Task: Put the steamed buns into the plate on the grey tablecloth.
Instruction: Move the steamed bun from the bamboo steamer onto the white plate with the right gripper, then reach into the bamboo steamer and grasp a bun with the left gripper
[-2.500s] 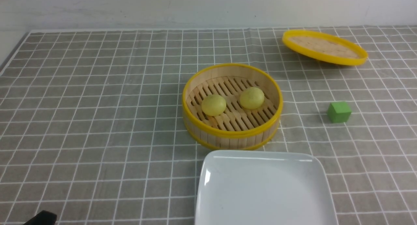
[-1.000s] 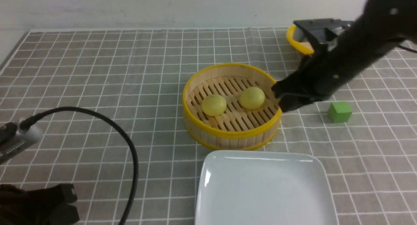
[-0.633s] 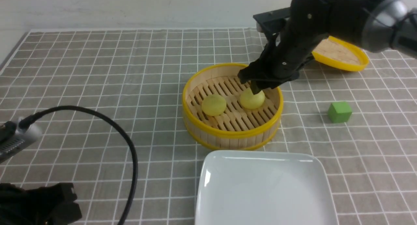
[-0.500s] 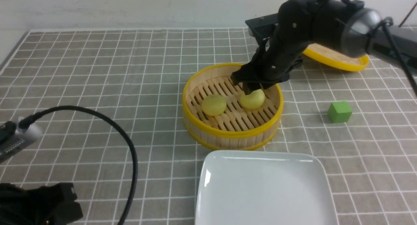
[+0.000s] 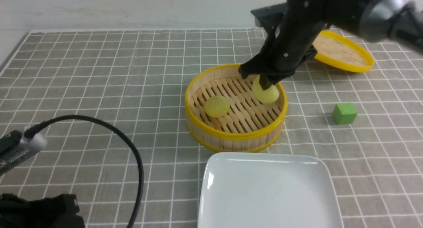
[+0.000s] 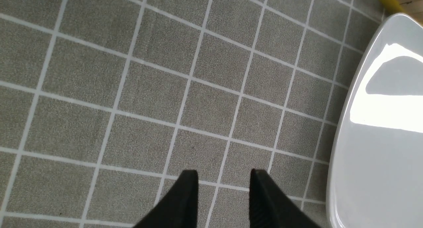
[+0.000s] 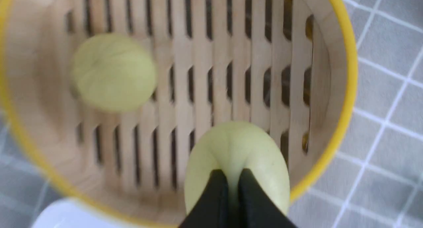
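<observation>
My right gripper (image 5: 264, 83) is shut on one pale-yellow steamed bun (image 5: 266, 93) and holds it just above the floor of the bamboo steamer basket (image 5: 231, 133), near its right wall. In the right wrist view the fingers (image 7: 216, 188) pinch deep into that bun (image 7: 261, 155). The other bun (image 5: 217, 106) lies on the slats at the basket's left; it also shows in the right wrist view (image 7: 112, 72). The white square plate (image 5: 211, 175) sits on the grey tablecloth (image 5: 99, 89) just in front of the basket. My left gripper (image 6: 224, 175) is open and empty over the cloth, left of the plate (image 6: 343, 155).
The yellow-rimmed lid (image 5: 343, 54) lies at the back right, partly behind my right arm. A green cube (image 5: 344, 113) stands right of the basket. A black cable (image 5: 132, 148) arcs over the cloth at the front left, above my left arm.
My right arm came in from the right, lowered onto the right-hand bun, closed on it and lifted it slightly towards the basket's right wall. The left arm has turned and come further into view at the front left.
</observation>
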`<state>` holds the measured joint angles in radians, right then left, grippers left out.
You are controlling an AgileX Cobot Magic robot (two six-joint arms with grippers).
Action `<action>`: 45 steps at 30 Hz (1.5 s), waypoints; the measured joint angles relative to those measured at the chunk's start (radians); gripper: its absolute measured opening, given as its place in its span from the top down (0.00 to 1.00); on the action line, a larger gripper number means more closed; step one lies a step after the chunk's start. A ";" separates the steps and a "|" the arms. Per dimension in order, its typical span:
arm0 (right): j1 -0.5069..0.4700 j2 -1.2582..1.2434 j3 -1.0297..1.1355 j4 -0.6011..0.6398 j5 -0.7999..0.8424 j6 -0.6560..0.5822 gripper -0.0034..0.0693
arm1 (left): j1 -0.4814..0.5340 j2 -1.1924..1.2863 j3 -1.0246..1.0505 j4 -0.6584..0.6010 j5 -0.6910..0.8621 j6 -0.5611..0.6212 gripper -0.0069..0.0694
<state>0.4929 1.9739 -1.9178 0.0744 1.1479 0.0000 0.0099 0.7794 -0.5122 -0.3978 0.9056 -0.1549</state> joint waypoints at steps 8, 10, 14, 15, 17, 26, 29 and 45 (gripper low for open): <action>0.119 -0.422 0.350 0.134 0.078 0.028 0.93 | 0.000 0.000 0.000 0.003 -0.010 0.000 0.58; 0.170 -0.466 0.516 0.142 0.074 0.035 0.93 | 0.000 0.000 0.000 0.003 -0.011 0.000 0.58; 0.241 -0.487 0.815 0.148 -0.133 0.060 0.91 | 0.000 0.000 0.000 0.008 -0.015 0.001 0.58; 0.242 -0.483 0.847 0.145 -0.176 0.073 0.90 | 0.000 0.000 0.000 0.010 -0.015 0.003 0.58; 0.242 -0.470 0.910 0.124 -0.272 0.104 0.87 | 0.000 0.000 0.000 0.016 -0.015 0.007 0.58; 0.233 -0.364 0.950 -0.033 -0.440 0.283 0.46 | 0.000 0.005 -0.016 0.028 -0.009 0.018 0.58; 0.233 -0.402 0.860 -0.049 -0.327 0.238 0.55 | 0.000 0.033 -0.072 0.028 0.024 0.019 0.58; 0.232 -1.093 0.942 -0.297 0.091 0.443 0.98 | -0.157 0.515 -0.481 -0.184 0.074 0.300 0.46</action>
<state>0.7246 0.8811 -0.9755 -0.2229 1.2391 0.4427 -0.1470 1.2940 -0.9931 -0.5817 0.9800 0.1448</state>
